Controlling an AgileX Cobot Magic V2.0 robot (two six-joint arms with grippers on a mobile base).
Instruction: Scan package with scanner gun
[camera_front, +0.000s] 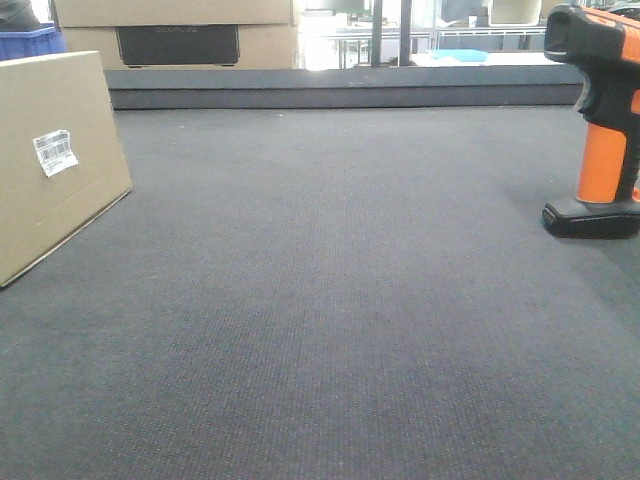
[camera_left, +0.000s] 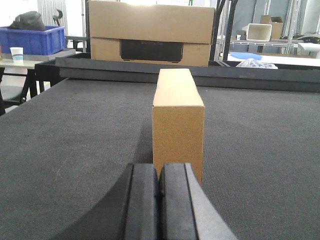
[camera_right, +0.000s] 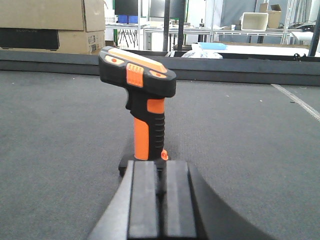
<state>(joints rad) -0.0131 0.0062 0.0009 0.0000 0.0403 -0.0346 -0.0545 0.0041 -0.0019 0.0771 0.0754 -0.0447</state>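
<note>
The jaws of the left gripper (camera_left: 159, 200) are pressed together with no gap between the two black pads, and nothing is held in them. The jaws of the right gripper (camera_right: 160, 200) are also closed pad against pad and hold nothing.

The package (camera_left: 178, 122) stands upright on its narrow edge on the dark grey table (camera_front: 330, 300), near the left edge, just in front of the left gripper and apart from it. In the front view its broad face carries a small white barcode sticker (camera_front: 55, 152).

The scanner gun (camera_right: 142, 95) stands upright on its flat black foot near the right edge of the table, just in front of the right gripper. Its orange handle is vertical and its black head is on top.

Beyond the far edge of the table sits a larger cardboard box (camera_left: 150, 32) with a dark panel.
</note>
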